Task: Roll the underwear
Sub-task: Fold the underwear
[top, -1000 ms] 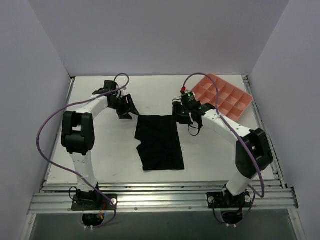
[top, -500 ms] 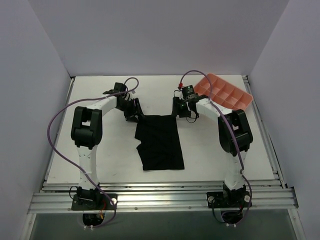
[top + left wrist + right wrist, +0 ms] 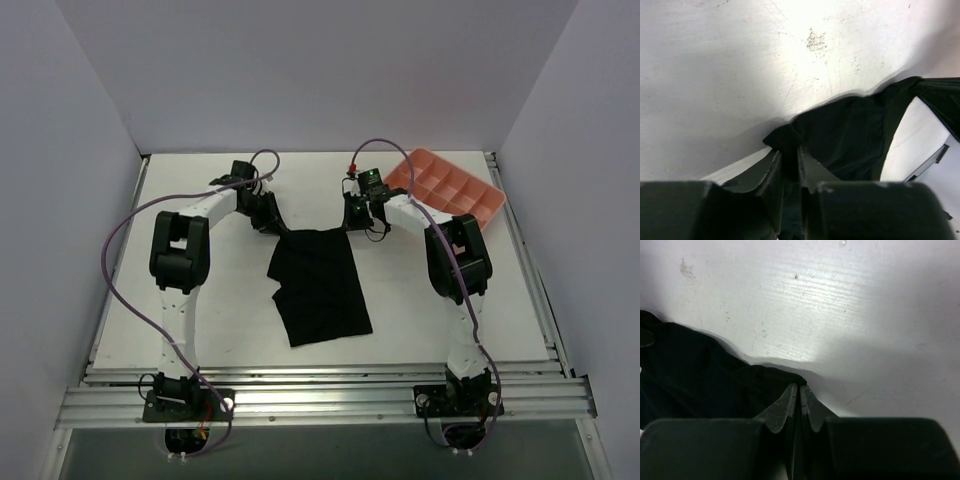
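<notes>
The black underwear (image 3: 318,285) lies flat in the middle of the white table, long side running away from the arm bases. My left gripper (image 3: 272,224) is at its far left corner, shut on a bunched fold of the underwear (image 3: 840,135); the fabric fills the narrow gap between the fingers (image 3: 769,172). My right gripper (image 3: 355,222) is at the far right corner, shut on the edge of the underwear (image 3: 705,380), with cloth pinched at the fingertips (image 3: 790,400).
A pink compartment tray (image 3: 446,190) sits at the back right of the table, just beyond the right arm. White walls close in the table on the left, back and right. Purple cables loop off both arms.
Both grippers have closed on the far corners of the underwear. The arms have drawn in toward it, and the near end of the cloth has shifted slightly.
</notes>
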Available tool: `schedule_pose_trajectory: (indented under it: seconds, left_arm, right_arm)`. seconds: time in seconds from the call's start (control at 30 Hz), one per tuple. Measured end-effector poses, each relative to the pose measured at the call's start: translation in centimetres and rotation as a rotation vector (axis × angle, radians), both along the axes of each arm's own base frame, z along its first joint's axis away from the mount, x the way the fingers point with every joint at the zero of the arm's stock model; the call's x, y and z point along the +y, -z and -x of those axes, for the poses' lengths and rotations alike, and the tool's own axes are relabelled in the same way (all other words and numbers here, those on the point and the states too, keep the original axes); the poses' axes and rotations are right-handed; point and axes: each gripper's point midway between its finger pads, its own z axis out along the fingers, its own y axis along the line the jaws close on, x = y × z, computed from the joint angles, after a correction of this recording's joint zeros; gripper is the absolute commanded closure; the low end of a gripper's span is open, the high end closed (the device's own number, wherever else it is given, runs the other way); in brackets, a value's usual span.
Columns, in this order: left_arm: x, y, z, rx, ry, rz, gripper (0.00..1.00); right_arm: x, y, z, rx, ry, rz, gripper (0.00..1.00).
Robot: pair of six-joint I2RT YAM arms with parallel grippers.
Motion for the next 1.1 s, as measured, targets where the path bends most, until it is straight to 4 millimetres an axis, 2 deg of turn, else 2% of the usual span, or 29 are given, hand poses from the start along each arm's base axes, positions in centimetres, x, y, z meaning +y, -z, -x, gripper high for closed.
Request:
schedule_pose_trajectory:
  seconds: [0.23, 0.4, 0.5, 0.67, 0.8, 0.93, 1.1]
  left_arm:
    - [0.5, -0.6, -1.1, -0.042, -0.004, -0.042, 0.85]
    - [0.3, -2.3, -2.4, -0.093, -0.005, -0.037, 0.85]
    - [0.1, -3.6, -3.4, -0.131, -0.004, -0.027, 0.9]
    - [0.1, -4.3, -3.6, -0.151, 0.001, -0.025, 0.98]
    - [0.2, -5.5, -3.1, -0.17, 0.01, -0.026, 0.98]
    - [0.3, -7.8, -1.2, -0.197, 0.022, -0.016, 0.98]
    - [-0.5, -11.0, 1.9, -0.248, 0.053, 0.004, 0.97]
  right_arm:
    - [-0.8, -1.8, -2.3, -0.057, 0.03, -0.026, 1.0]
    - [-1.4, -2.3, -3.1, -0.072, 0.04, -0.044, 1.0]
    - [-1.2, -3.7, -4.1, -0.105, 0.04, -0.061, 1.0]
    - [-0.7, -5.6, -5.4, -0.164, 0.032, -0.081, 1.0]
    - [-0.7, -5.5, -4.9, -0.161, 0.021, -0.082, 1.0]
    - [-1.4, -5.5, -2.5, -0.137, 0.013, -0.079, 1.0]
    - [-2.2, -7.9, 0.2, -0.165, 0.004, -0.089, 1.0]
